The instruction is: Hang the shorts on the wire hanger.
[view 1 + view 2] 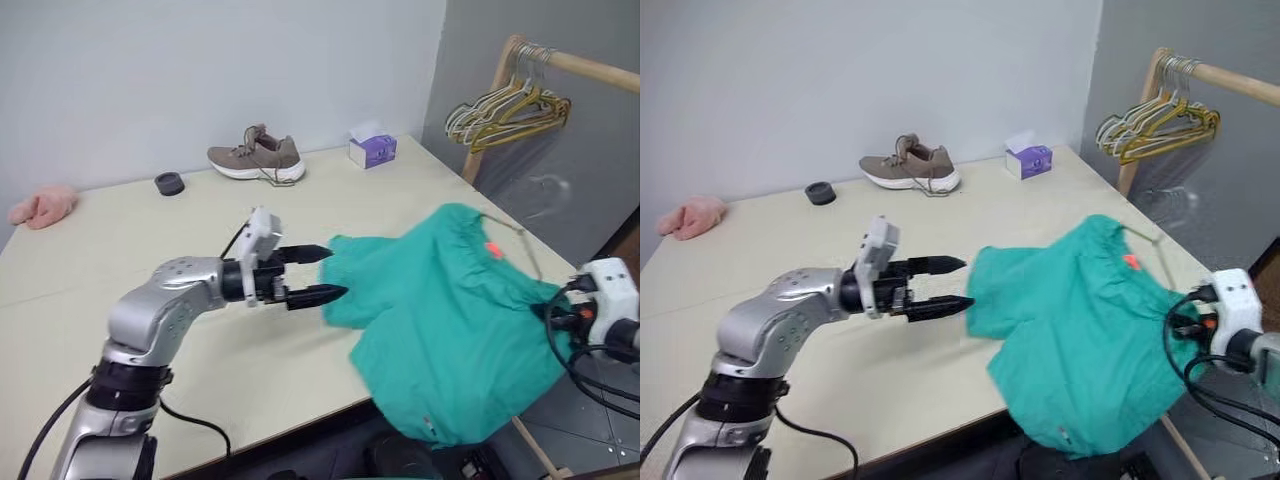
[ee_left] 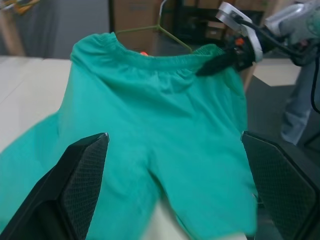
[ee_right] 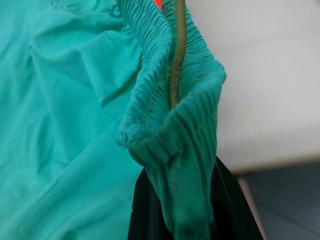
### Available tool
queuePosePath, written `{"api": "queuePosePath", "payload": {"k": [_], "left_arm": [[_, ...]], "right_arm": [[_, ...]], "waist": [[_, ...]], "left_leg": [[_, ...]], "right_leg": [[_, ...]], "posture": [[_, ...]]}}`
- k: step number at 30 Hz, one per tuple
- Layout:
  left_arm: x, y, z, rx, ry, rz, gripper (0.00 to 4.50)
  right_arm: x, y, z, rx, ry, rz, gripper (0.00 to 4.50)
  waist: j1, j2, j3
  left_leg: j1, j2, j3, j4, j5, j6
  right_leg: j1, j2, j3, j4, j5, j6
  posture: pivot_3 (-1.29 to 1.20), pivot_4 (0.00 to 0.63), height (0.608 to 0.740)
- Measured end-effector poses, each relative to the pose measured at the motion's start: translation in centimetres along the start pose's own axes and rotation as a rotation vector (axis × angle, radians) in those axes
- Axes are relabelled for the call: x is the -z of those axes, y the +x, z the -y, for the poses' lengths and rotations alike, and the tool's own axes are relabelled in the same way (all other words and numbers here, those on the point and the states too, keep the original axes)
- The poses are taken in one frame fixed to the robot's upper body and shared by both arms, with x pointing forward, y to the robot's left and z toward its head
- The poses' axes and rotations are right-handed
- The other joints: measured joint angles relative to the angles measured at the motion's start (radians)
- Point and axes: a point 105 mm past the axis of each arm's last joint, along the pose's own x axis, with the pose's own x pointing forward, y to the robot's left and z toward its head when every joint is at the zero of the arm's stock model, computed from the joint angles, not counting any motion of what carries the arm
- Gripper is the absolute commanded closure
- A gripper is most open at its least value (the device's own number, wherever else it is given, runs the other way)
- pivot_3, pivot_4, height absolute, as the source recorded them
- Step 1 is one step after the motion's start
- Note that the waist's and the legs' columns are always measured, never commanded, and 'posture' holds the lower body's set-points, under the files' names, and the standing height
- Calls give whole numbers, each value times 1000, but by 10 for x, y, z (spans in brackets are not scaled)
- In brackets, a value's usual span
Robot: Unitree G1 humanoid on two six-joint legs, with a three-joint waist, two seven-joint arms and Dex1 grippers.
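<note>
- Teal-green cloth, soft and rumpled: the shorts (image 1: 450, 320) sprawl over the table's (image 1: 130, 260) right front corner, one leg hanging past the edge.
- Gathered elastic rims the waistband (image 3: 170, 125), its ribbing bunched into tight pleats; a small orange drawstring (image 1: 492, 249) shows near it.
- Thin olive-green wire, the hanger (image 3: 177, 55) runs inside the waistband's fold, and part of it juts out beyond the cloth over the table's right edge.
- Right gripper (image 2: 220, 62), black fingers pinched together on the waistband at the table's right edge, holds that end of the shorts lifted.
- Left gripper (image 1: 320, 275) points toward the shorts' leg hem with its two tapered black fingers spread apart, tips just beside the cloth; its pads (image 2: 85, 170) carry a fine mesh texture.
- Pale, smooth tabletop also bears a tan lace-up shoe (image 1: 256, 156), a purple tissue box (image 1: 372, 149), a small dark ring (image 1: 169, 183) and a pink fluffy cloth (image 1: 42, 207), all well apart from the shorts.
- Pale and yellow hangers (image 1: 510, 112) hang bunched on a wooden rail (image 1: 590, 68) at right.
</note>
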Motion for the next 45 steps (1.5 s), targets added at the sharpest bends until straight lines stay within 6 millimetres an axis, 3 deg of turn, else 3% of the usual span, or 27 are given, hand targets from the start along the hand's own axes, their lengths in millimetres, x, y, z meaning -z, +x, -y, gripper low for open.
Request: {"api": "queuePosePath", "payload": {"k": [3,6,14,22,30,42,45], "left_arm": [[-8,12,-1,-3,66,7,17],[-11,23,1,-3,120,-1,17],[-25,54,2,-53,225,26,17],[-45,82,9,-70,306,120,17],[-63,103,19,-28,342,171,17],[-76,114,30,56,304,199,17],[-78,115,32,69,292,200,0]], "right_arm": [[-6,-10,35,197,93,54,4500],[-24,-18,51,314,112,127,4500],[-80,-24,57,404,86,287,4500],[-102,-12,81,424,256,262,4500],[-97,2,107,440,421,140,4500],[-93,14,103,392,412,42,4500],[-96,15,97,358,414,59,3721]], "waist": [[-25,1,-1],[-60,6,-4],[-108,7,-4],[-106,8,-3],[-105,10,-2],[-106,11,0],[-106,11,0]], "left_leg": [[0,0,0,0,0,0],[1,0,2,-1,-2,3],[3,-3,5,0,-5,9],[7,-5,7,1,-7,13],[7,-5,9,0,-8,14],[8,-5,13,0,-9,15],[9,-5,13,0,-9,15]], "right_leg": [[0,0,0,0,0,0],[1,0,-1,0,-1,2],[10,0,0,-6,-3,5],[15,0,1,-13,-2,8],[16,0,3,-14,-2,9],[18,0,7,-15,-3,12],[18,0,7,-15,-3,13]], "posture": [[-512,0,740],[-510,0,740],[-495,7,740],[-481,17,740],[-465,21,740],[-457,15,740],[-458,13,740]]}}
